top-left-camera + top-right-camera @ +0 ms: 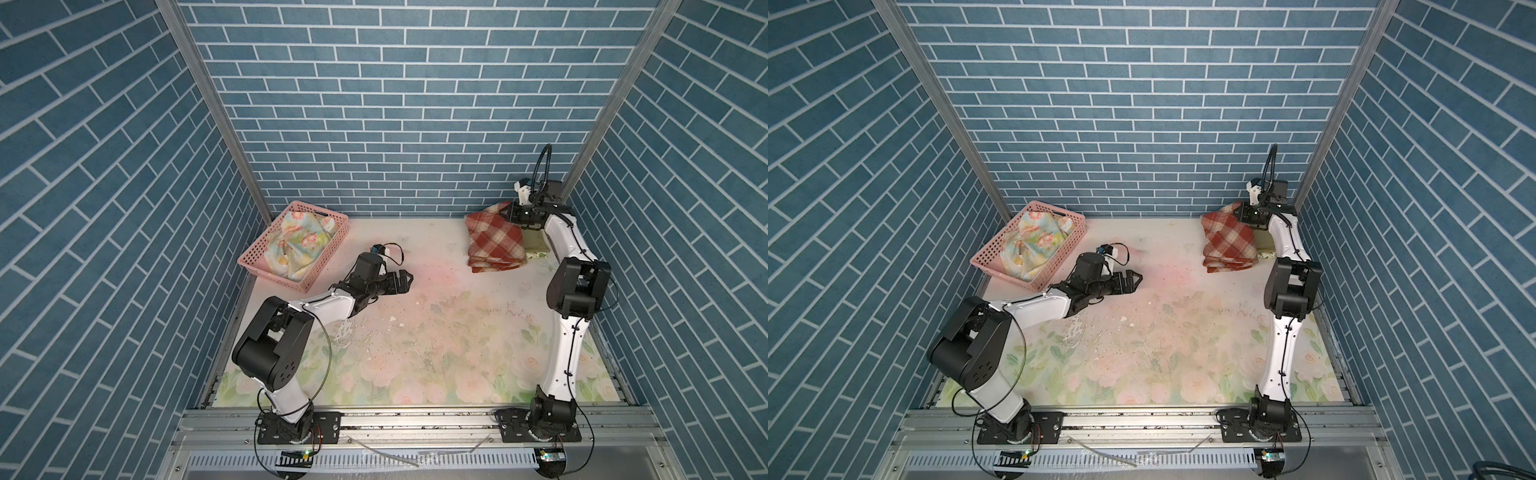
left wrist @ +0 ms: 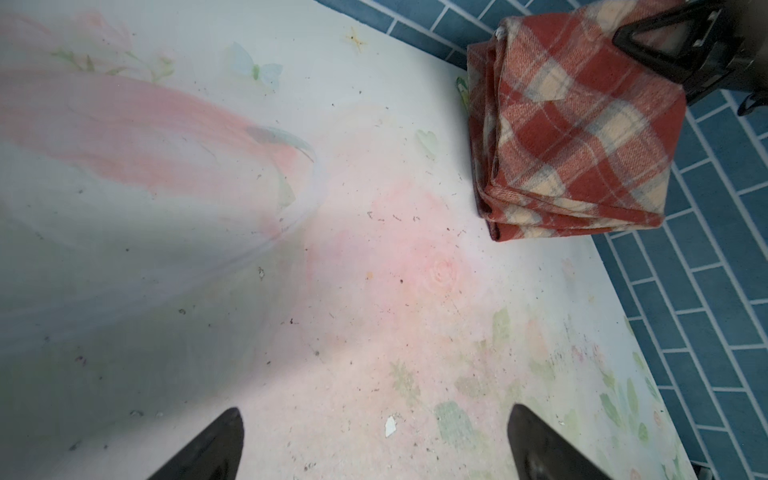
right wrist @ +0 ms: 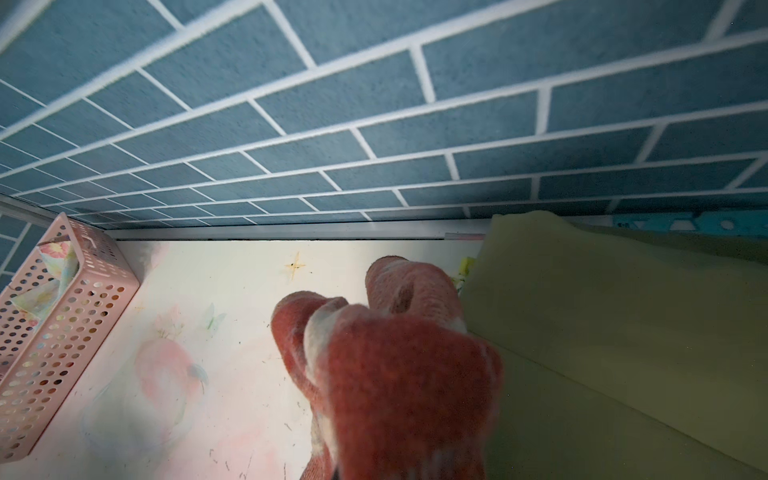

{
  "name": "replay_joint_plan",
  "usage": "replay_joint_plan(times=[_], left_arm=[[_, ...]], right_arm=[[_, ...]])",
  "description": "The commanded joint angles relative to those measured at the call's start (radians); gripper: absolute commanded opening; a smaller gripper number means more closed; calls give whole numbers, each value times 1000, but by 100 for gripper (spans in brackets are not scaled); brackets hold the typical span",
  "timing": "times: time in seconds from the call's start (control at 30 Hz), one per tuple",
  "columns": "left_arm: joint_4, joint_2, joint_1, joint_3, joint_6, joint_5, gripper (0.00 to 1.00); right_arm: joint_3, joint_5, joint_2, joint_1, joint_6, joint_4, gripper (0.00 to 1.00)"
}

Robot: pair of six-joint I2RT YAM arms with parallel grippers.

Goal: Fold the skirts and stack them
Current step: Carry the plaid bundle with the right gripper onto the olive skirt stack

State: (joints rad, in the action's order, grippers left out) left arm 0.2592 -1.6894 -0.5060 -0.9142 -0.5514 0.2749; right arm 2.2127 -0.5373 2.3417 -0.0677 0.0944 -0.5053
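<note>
Skirts, near to far for you. Closest is the L gripper point(image 1: 404, 281) point(image 2: 374, 411), mid-table and low over the rose-print table cover point(image 1: 415, 332): jaws wide apart, empty, touching no cloth.

Further back on the L, the pastel floral skirt point(image 1: 299, 245) sits crumpled in the pink perforated basket point(image 1: 270, 276), which stands at an angle near the back-L corner.

The back-R corner has the pile. The plaid skirt point(image 1: 494, 241), rust-red & cream, is folded in several layers and lies on top. Your R gripper point(image 1: 509, 215) is clamped on its far upper corner, which rises off the pile twd the wall. In the R wrist view the bunched plaid fills the middle and hides the fingers.

The olive green skirt point(image 3: 602, 332) lies flat just beside & partly under the plaid on the R; can't tell how much is covered. The lemon-print skirt point(image 1: 538, 254) shows only as a thin pale edge at the pile's near-R side, below the olive.
</note>
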Motion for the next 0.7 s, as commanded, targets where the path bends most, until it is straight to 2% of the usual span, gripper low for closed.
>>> replay_joint_plan(times=[0.0, 0.3, 0.53, 0.67], left_arm=[[8, -16, 5, -24, 12, 15, 99], [8, -55, 4, -55, 7, 29, 99], [0, -88, 1, -91, 5, 40, 99], [3, -109, -9, -113, 2, 45, 99]], right_arm=[[31, -113, -34, -30, -72, 23, 0], [181, -217, 78, -96, -44, 89, 0], [441, -252, 251, -149, 17, 92, 0], [478, -229, 305, -168, 21, 145, 0]])
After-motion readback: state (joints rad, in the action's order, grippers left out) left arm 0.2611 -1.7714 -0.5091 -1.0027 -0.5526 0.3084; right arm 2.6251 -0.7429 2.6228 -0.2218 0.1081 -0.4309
